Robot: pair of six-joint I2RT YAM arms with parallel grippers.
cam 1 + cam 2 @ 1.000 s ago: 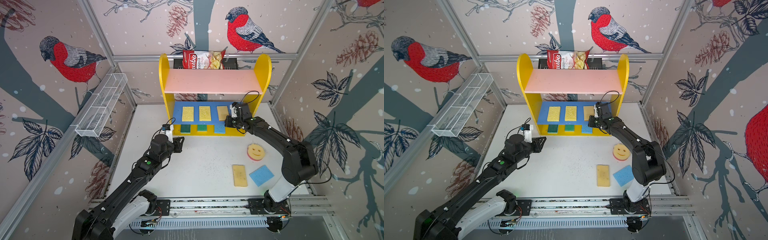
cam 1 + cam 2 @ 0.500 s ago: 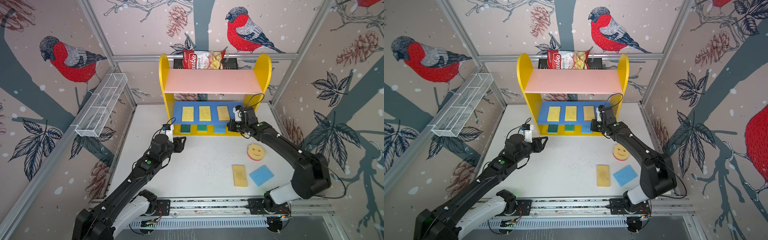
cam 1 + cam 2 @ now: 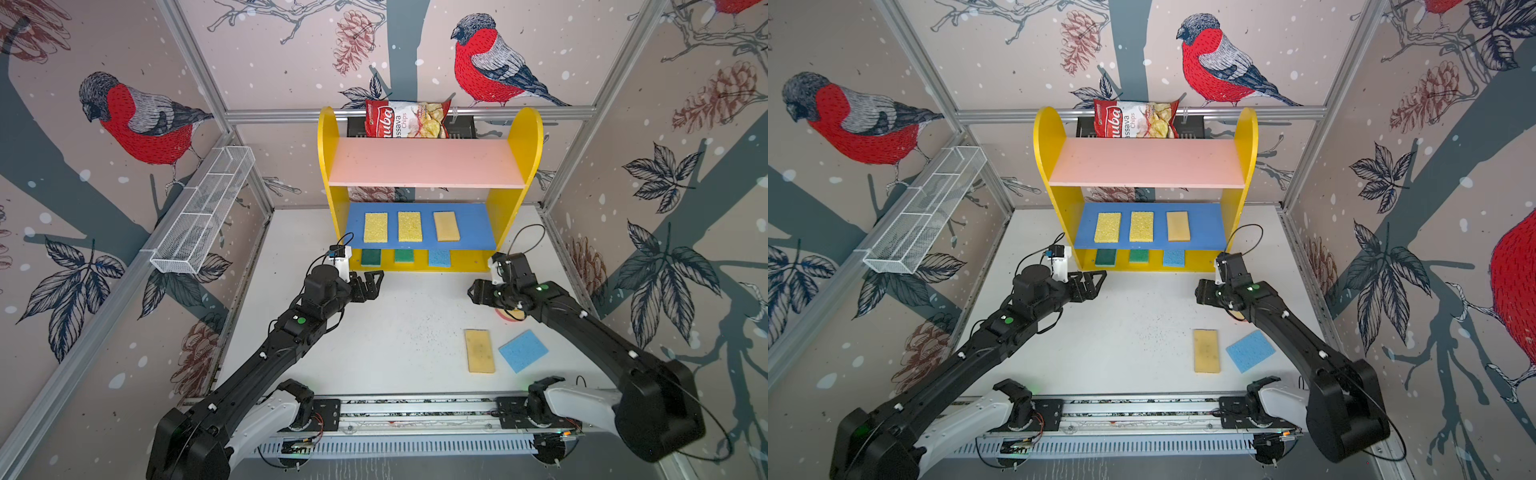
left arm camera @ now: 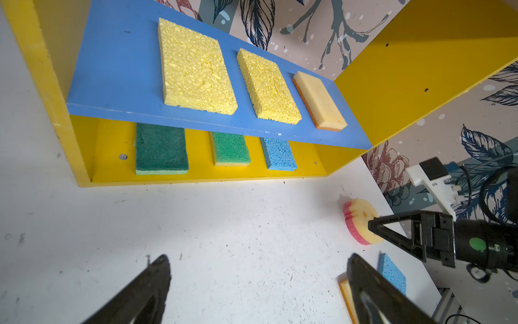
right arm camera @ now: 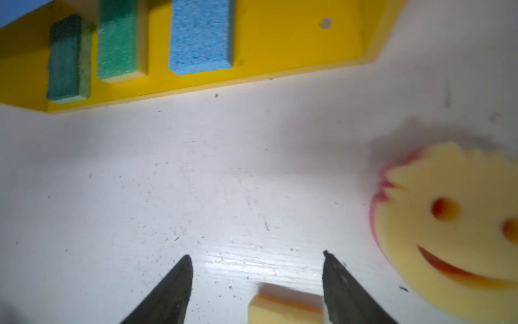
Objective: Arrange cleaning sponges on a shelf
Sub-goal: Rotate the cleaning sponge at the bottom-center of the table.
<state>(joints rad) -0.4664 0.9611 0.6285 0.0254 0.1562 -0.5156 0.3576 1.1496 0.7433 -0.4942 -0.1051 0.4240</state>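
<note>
I have both pincers spread wide, nothing pinched. In both top views the left gripper [image 3: 373, 283] hangs left of centre and the right gripper [image 3: 474, 291] right of centre, each just below the shelf [image 3: 326, 166]. Its blue middle board [image 3: 476, 228] carries two bright yellow sponges [image 3: 375, 227] and a tan pad [image 3: 446, 225] in a row. Its yellow base [image 3: 465, 262] holds two green sponges [image 3: 370, 257] and a light blue pad [image 3: 439, 258]. At the lower right of the white table [image 3: 395, 332] a tan sponge [image 3: 480, 351] and a blue sponge [image 3: 523, 350] lie just beside each other. The smiley sponge [image 5: 454, 230] sits under my right arm, mostly hidden from above.
</note>
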